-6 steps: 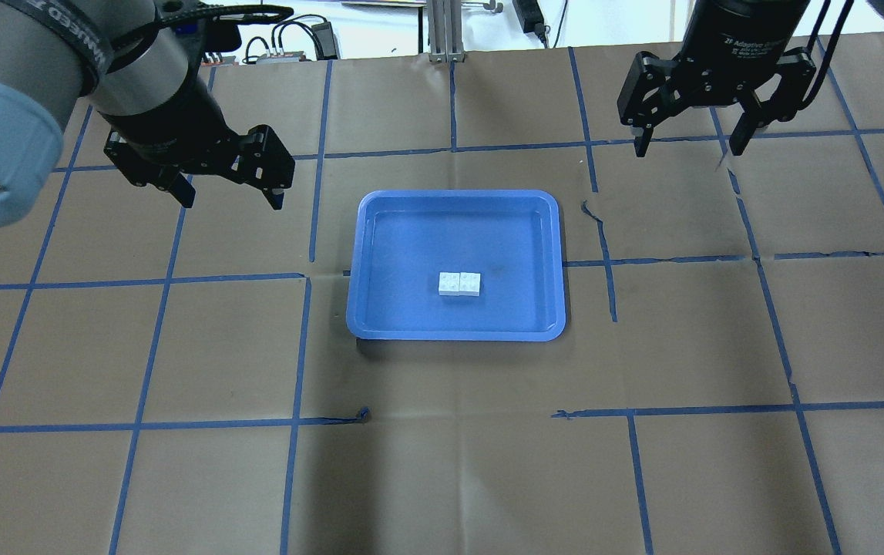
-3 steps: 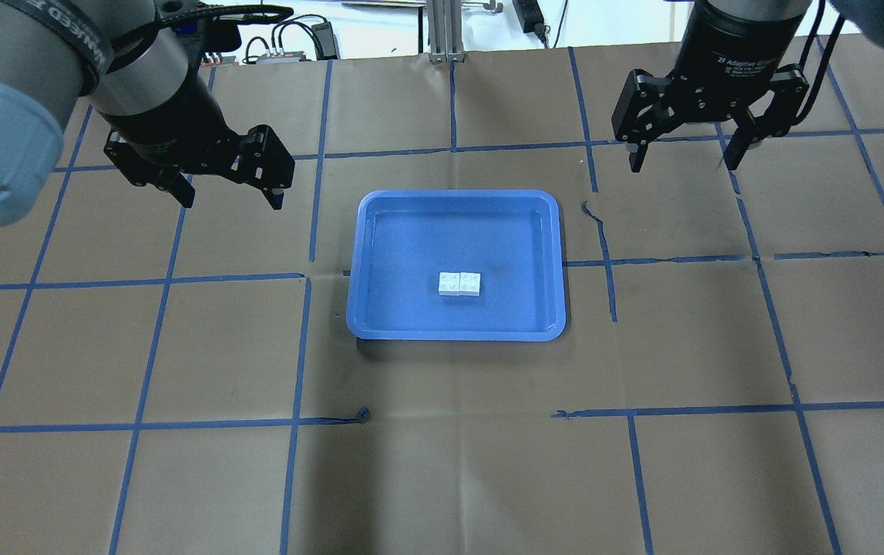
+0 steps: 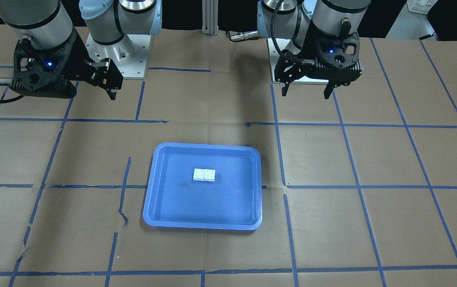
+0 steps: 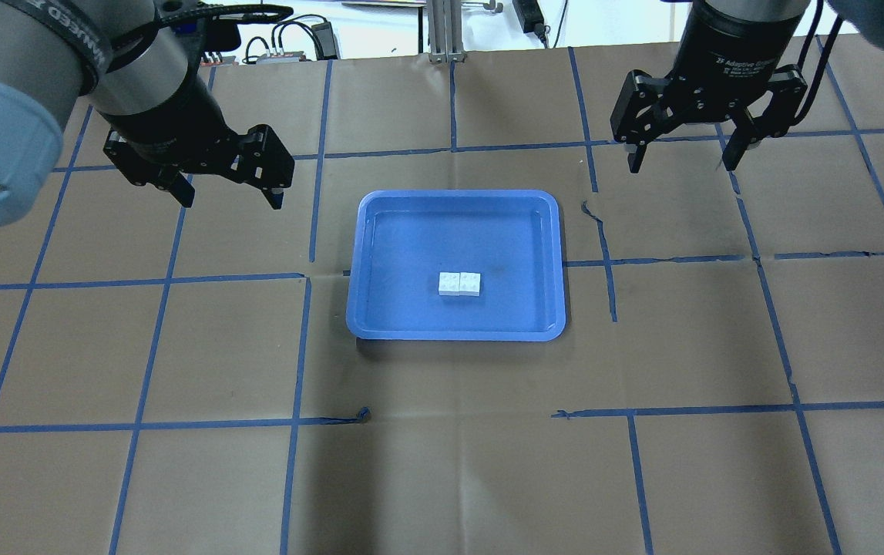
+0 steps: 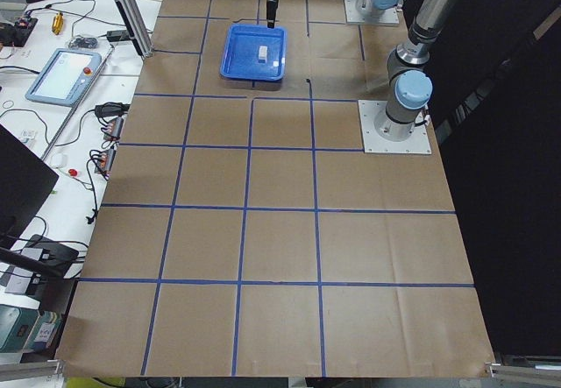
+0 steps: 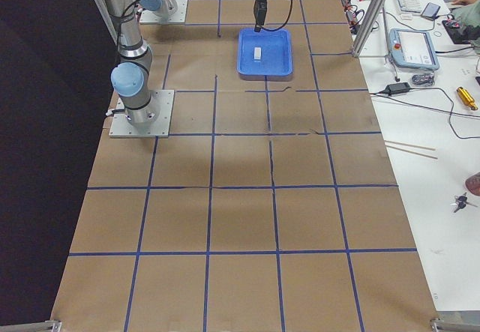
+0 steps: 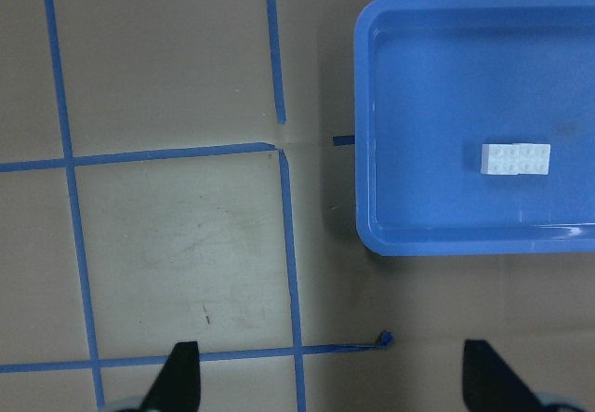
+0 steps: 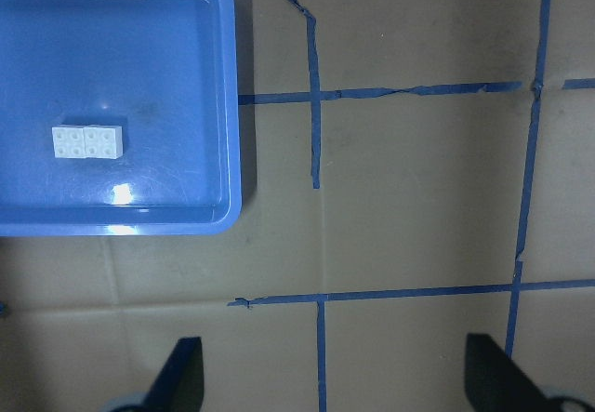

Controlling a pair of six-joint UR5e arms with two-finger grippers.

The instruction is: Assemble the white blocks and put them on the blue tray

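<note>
Two white blocks [image 4: 459, 284] sit joined side by side, studs up, near the middle of the blue tray [image 4: 411, 231]. They also show in the front view [image 3: 204, 175], the left wrist view [image 7: 516, 159] and the right wrist view [image 8: 87, 141]. My left gripper [image 4: 232, 199] hangs open and empty above the table, left of the tray. My right gripper [image 4: 680, 164] hangs open and empty above the table, to the right of the tray. Neither gripper touches anything.
Brown paper with a grid of blue tape [image 4: 310, 231] covers the table. An aluminium post [image 4: 442, 31] and cables [image 4: 287, 38] stand at the far edge. The arm bases [image 3: 116, 56] are at the robot's side of the table.
My right gripper has shifted a little toward the tray and turned slightly. My left gripper, the blocks and the tray have not moved.
</note>
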